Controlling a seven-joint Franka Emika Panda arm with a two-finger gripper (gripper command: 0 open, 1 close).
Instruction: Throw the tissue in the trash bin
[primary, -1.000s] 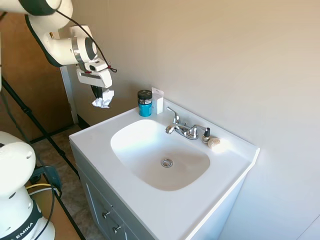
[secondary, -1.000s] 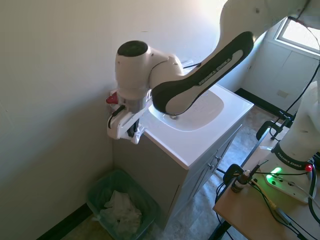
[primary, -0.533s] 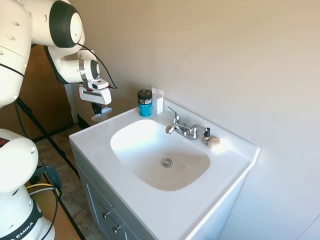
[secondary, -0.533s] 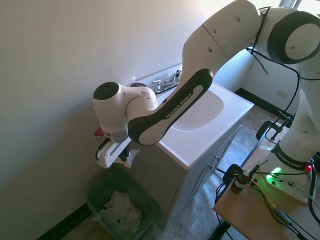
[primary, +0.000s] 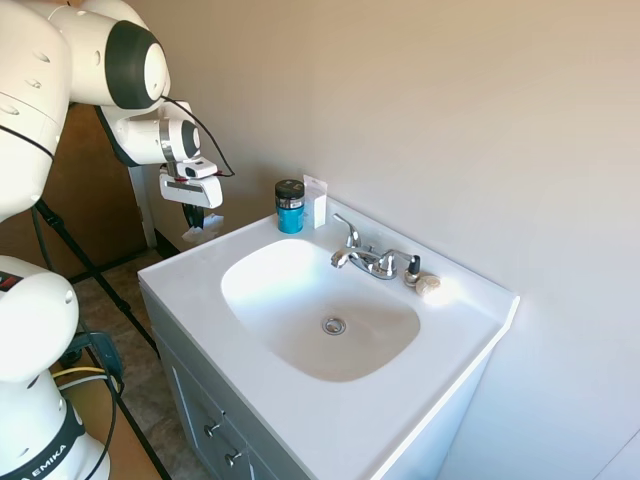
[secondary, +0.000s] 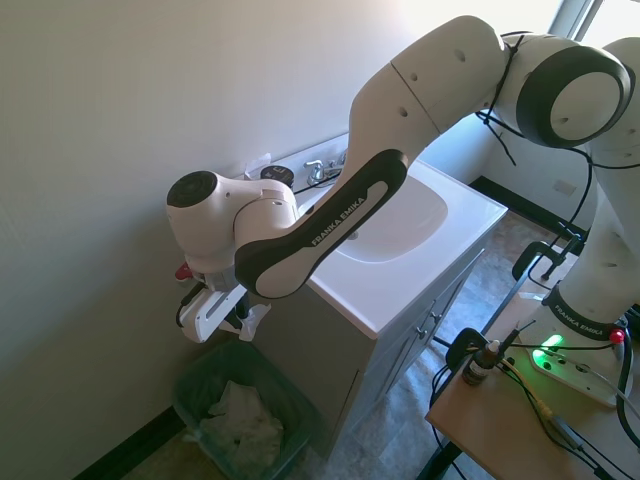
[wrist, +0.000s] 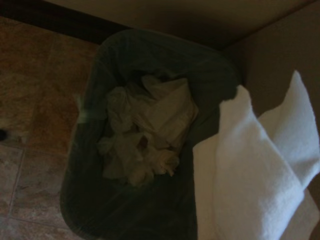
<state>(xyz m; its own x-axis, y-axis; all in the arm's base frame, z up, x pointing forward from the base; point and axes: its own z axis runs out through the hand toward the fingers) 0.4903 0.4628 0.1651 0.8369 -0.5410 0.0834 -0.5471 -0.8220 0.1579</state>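
The tissue (primary: 203, 233), a small crumpled white wad, hangs from my gripper (primary: 192, 217), which is shut on it just past the left end of the vanity. In the second exterior view the gripper (secondary: 240, 320) and the tissue (secondary: 253, 319) hover above the dark green trash bin (secondary: 190, 385) on the floor beside the cabinet. The wrist view looks straight down into the trash bin (wrist: 150, 42), which holds crumpled paper, and the tissue (wrist: 260, 170) fills its right side.
The white vanity (primary: 190, 290) with its sink stands right beside the gripper, and its cabinet side (secondary: 300, 350) borders the bin. A blue jar (primary: 290, 207), a flat white piece (primary: 316, 201), a faucet (primary: 365, 255) and a beige lump (primary: 428, 285) sit along the wall.
The arm swung off the counter's left end and came down toward the bin, carrying the tissue. In the last half second it dropped only a little further.
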